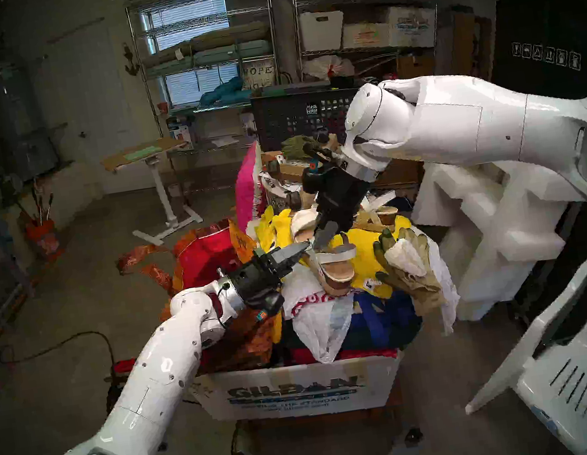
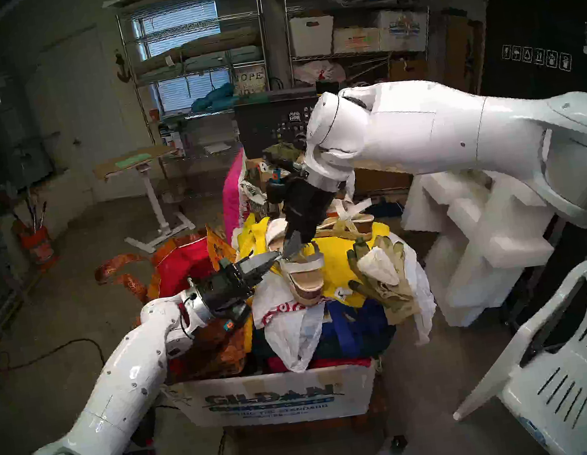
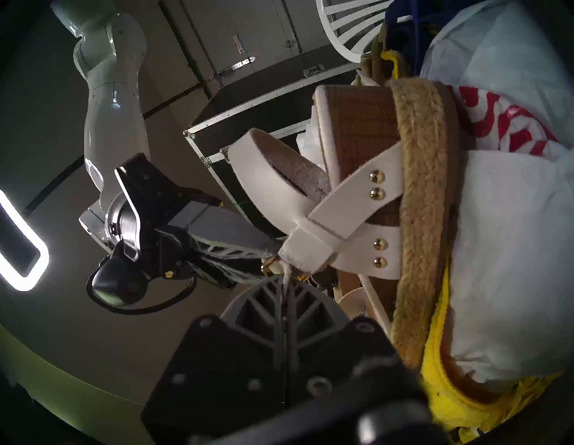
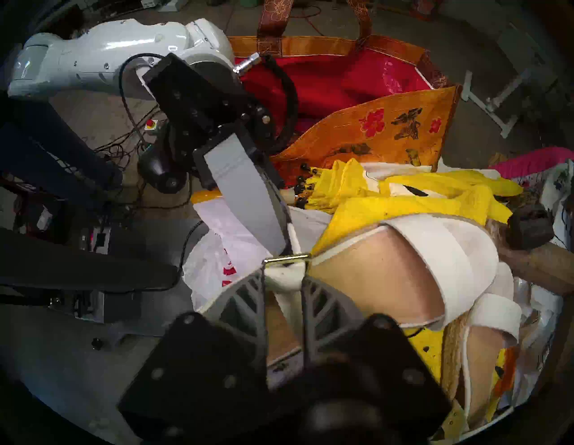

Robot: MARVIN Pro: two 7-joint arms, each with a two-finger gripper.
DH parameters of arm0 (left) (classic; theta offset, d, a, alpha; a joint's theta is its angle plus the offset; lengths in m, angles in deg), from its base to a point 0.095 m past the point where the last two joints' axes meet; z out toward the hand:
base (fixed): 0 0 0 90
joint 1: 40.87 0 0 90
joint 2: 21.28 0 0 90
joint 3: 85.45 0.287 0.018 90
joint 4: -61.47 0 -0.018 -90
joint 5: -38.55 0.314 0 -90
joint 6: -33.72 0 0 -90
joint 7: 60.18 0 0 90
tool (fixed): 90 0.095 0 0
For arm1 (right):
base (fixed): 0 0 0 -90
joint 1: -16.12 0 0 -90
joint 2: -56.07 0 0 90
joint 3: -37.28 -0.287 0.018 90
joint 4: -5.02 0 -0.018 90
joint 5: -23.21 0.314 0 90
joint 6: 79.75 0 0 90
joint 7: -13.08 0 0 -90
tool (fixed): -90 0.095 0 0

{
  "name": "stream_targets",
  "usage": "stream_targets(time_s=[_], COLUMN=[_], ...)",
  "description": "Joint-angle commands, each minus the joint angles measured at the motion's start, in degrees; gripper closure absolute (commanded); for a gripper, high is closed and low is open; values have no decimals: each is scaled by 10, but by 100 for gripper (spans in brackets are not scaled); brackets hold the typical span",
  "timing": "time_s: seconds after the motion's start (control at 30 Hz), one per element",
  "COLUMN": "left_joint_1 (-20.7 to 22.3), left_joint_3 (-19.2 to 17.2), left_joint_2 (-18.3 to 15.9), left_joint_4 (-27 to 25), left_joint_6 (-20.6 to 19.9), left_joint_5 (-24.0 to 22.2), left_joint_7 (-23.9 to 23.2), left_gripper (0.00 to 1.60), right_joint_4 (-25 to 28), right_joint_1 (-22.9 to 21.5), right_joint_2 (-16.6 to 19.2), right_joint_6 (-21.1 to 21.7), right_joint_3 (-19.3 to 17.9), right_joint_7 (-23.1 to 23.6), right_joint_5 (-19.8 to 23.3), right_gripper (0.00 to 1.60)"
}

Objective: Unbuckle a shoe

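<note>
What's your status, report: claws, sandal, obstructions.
Left claw shut on thin strap. Right claw closing around buckle tab. Sandal atop bag pile, strap not yet free. Work gloves beside it, clear.

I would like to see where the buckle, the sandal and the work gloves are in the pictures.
buckle (image 4: 287, 258), right wrist view, on its gold bar.
sandal (image 1: 335, 255), head stereo left view, on the white toe band.
work gloves (image 1: 414, 271), head stereo left view, on the palm.

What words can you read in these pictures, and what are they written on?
"GILDAN": white cardboard box under the pile.
"THE STANDARD": same box, lower line; its first word is blurred.
"HOPE": small sign on the wire shelf; its lower word is unclear.
Red letters on the white plastic bag: crumpled, unreadable.
</note>
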Motion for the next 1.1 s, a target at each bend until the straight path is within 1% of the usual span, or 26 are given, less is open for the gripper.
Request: stream_targets(time_s=[0.0,0.03,0.1,0.17,0.2,0.23,0.27,0.37,0.4,0.6,0.63,0.67,0.7,0.73,0.83,0.87,0.9,0.97,1.07], left_joint_1=[8,8,7,7,7,7,7,8,9,10,12,12,12,13,19,23,28,37,42], left_joint_3=[2,1,0,-1,-1,-2,-2,-7,-9,-21,-22,-23,-24,-24,-24,-25,-26,-29,-36], left_joint_2=[6,6,6,6,6,5,5,-1,-3,-18,-22,-24,-24,-25,-24,-22,-23,-27,-30], left_joint_4=[-9,-9,-12,-12,-13,-13,-13,-15,-15,-23,-23,-22,-20,-19,-5,3,5,2,-9], left_joint_6=[2,2,2,2,2,2,2,5,8,24,27,28,29,33,32,31,35,44,53], left_joint_5=[-2,-2,-4,-5,-5,-5,-5,-7,-9,-15,-14,-13,-14,-15,-10,-8,-10,-12,-19], left_joint_7=[2,2,-2,-3,-3,-6,-6,-8,-8,-12,-17,-16,-16,-23,-14,-4,-6,-9,-10], left_gripper=[140,139,132,131,124,110,110,98,90,87,81,82,90,91,87,87,86,84,85], right_joint_4=[2,3,4,4,4,4,4,4,4,4,4,4,4,4,4,3,3,2,1], right_joint_1=[-6,-6,-6,-7,-7,-7,-7,-8,-8,-13,-13,-13,-13,-13,-13,-13,-13,-11,-10], right_joint_2=[7,8,10,11,11,11,11,12,12,13,14,13,13,13,13,13,13,12,10], right_joint_6=[-1,-1,-2,-2,-2,-2,-2,-2,-2,2,2,2,2,2,3,3,3,4,5], right_joint_3=[-6,-6,-6,-6,-6,-5,-5,-5,-4,-2,-3,-2,-2,-3,-3,-4,-4,-5,-5], right_joint_7=[-6,-6,-8,-8,-9,-9,-9,-9,-9,-5,-5,-3,-3,-2,-1,-1,0,2,2], right_joint_5=[0,0,-1,-1,-1,-2,-2,-2,-2,-7,-7,-8,-9,-10,-11,-12,-12,-13,-16], right_gripper=[160,160,160,160,160,160,160,160,160,160,160,160,160,160,160,160,160,160,160])
